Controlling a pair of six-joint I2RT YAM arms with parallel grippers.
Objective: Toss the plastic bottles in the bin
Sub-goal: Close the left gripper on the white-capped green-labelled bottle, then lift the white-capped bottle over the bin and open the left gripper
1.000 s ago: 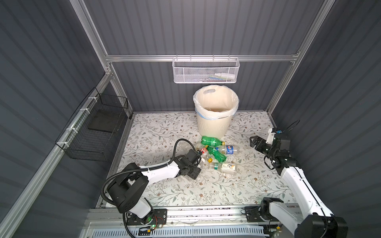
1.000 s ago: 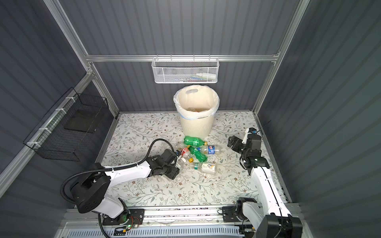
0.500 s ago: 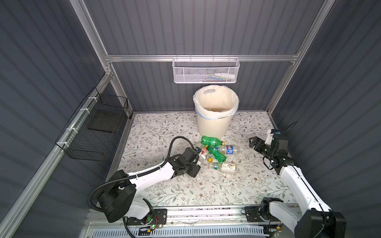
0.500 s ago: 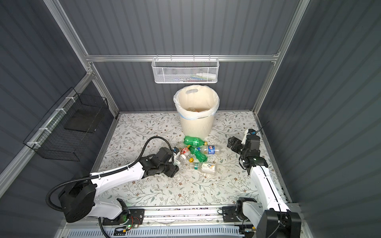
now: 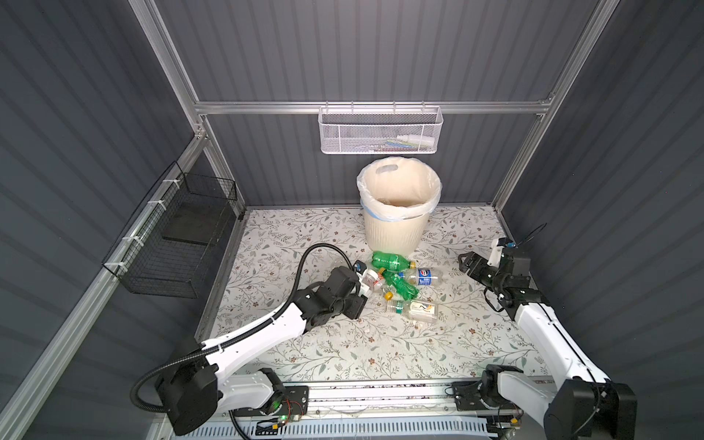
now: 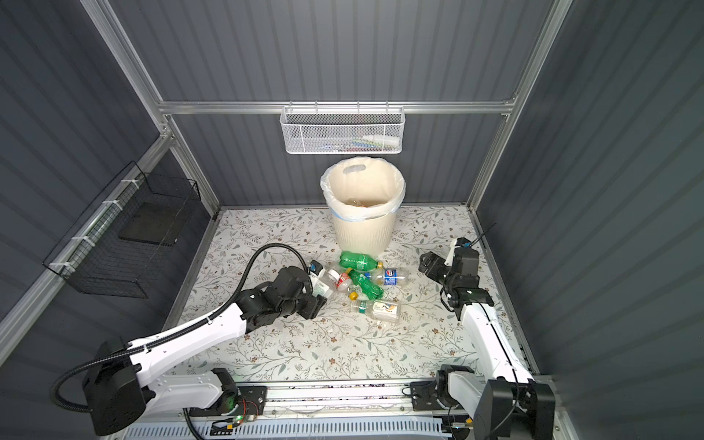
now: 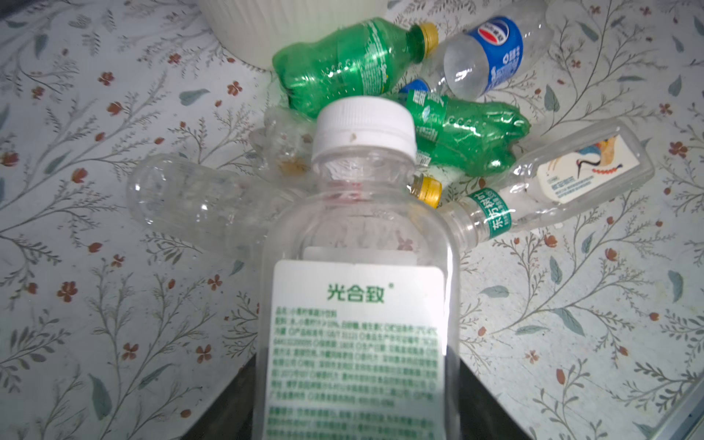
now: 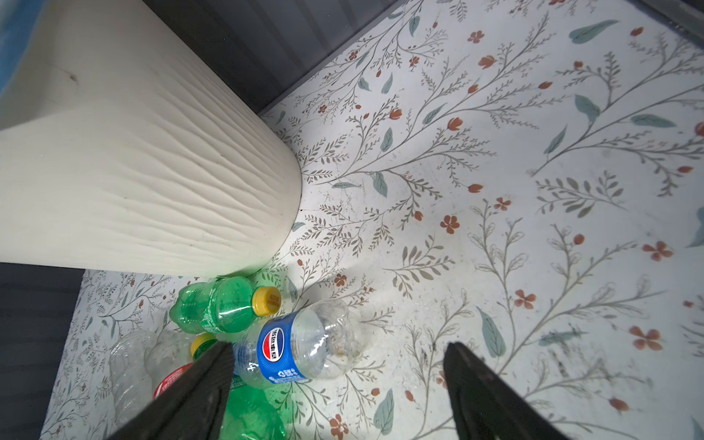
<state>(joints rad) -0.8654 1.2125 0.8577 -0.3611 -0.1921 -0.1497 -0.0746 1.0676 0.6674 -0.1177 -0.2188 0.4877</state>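
**Most bottles not yet binned**

Flowered floor (image 5: 343, 343), grey walls (image 5: 343, 57). The bin (image 5: 394, 232) stands beyond both grippers; a pale object (image 6: 355, 200) lies at its bottom, too small for me to name. My left gripper (image 7: 356, 365) pinches a white-capped bottle (image 7: 358, 228), low, at the pile's (image 5: 398, 284) near edge. My right gripper (image 8: 339, 346) is spread and empty, a blue-label bottle (image 8: 293, 350) just ahead. I judge some six more left to throw

Floral-print tabletop (image 5: 343, 343) carries the upright cream bin (image 5: 394, 236) at the back. Plastic bottles (image 5: 402, 285) lie clustered just in front: two green, a blue-label bottle (image 5: 424, 276), a white-label bottle (image 5: 415, 309).
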